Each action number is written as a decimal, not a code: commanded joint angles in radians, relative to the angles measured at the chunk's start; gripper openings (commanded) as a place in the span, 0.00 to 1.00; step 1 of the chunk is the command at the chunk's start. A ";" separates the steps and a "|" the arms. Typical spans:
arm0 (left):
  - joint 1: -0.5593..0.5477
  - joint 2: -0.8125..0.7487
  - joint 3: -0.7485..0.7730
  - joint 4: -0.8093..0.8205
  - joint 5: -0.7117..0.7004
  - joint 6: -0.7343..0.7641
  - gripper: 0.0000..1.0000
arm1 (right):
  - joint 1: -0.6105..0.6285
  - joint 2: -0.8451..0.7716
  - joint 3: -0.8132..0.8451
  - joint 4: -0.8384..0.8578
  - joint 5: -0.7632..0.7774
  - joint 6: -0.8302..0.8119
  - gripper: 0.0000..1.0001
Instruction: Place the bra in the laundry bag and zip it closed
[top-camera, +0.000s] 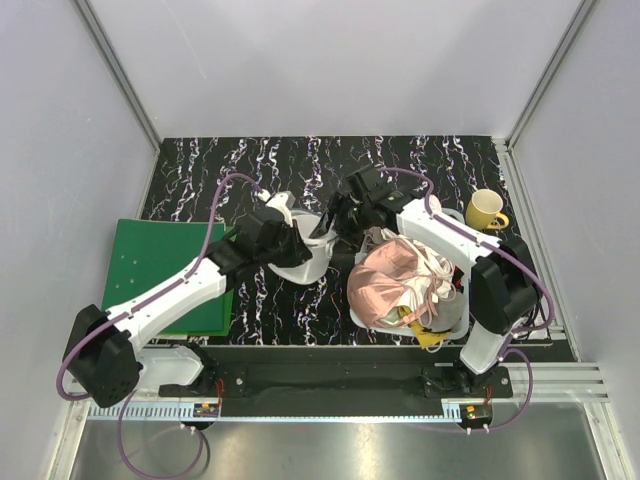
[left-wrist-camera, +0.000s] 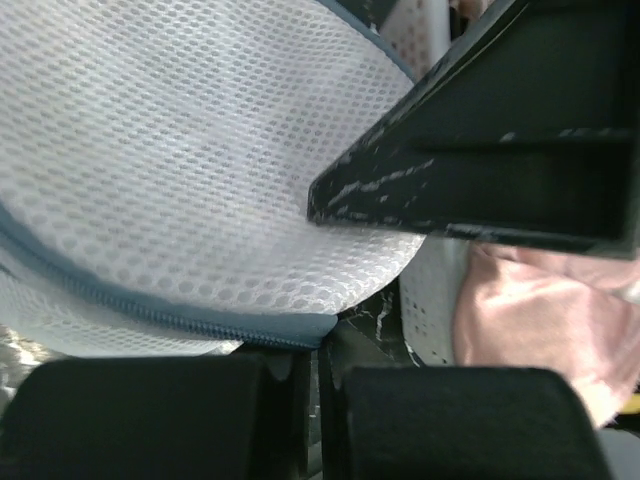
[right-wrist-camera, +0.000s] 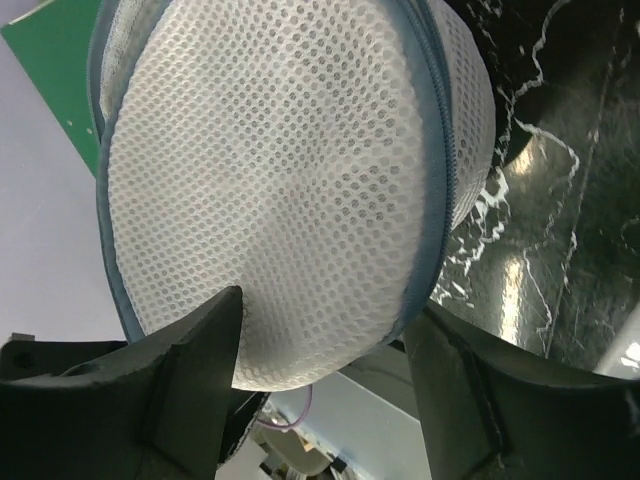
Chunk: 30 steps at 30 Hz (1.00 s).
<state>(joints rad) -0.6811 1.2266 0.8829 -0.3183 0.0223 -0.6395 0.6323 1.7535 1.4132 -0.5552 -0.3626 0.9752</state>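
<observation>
The laundry bag (top-camera: 316, 260), round white mesh with a grey-blue zip rim, is held up between my two grippers at the table's middle. My left gripper (top-camera: 292, 248) has its jaws together at the zip's end (left-wrist-camera: 300, 335) on the bag's rim (left-wrist-camera: 150, 305); in the left wrist view the gripper (left-wrist-camera: 318, 370) sits at the bottom edge. My right gripper (top-camera: 336, 222) straddles the bag (right-wrist-camera: 280, 170), and its fingers (right-wrist-camera: 200, 350) are open around the mesh and the rim, as the right wrist view (right-wrist-camera: 325, 315) shows. One right finger (left-wrist-camera: 480, 150) crosses the left wrist view. The bra is hidden.
A white basket (top-camera: 452, 318) with a shiny pink garment (top-camera: 385, 285) stands at the right front. A yellow mug (top-camera: 486, 210) stands at the back right. A green board (top-camera: 165, 270) lies at the left under my left arm.
</observation>
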 joint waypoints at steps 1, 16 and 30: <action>0.006 -0.012 -0.001 0.102 0.105 -0.048 0.00 | 0.000 -0.109 -0.039 -0.014 -0.042 0.042 0.72; 0.011 -0.010 -0.028 0.076 0.099 -0.077 0.00 | 0.001 -0.120 -0.117 0.072 -0.004 0.312 0.08; 0.319 -0.062 -0.073 -0.105 0.247 0.056 0.00 | -0.089 -0.008 -0.011 0.074 -0.137 -0.142 0.00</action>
<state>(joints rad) -0.4099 1.1820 0.7979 -0.3523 0.2337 -0.6781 0.5747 1.6665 1.2892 -0.4698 -0.4236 1.0817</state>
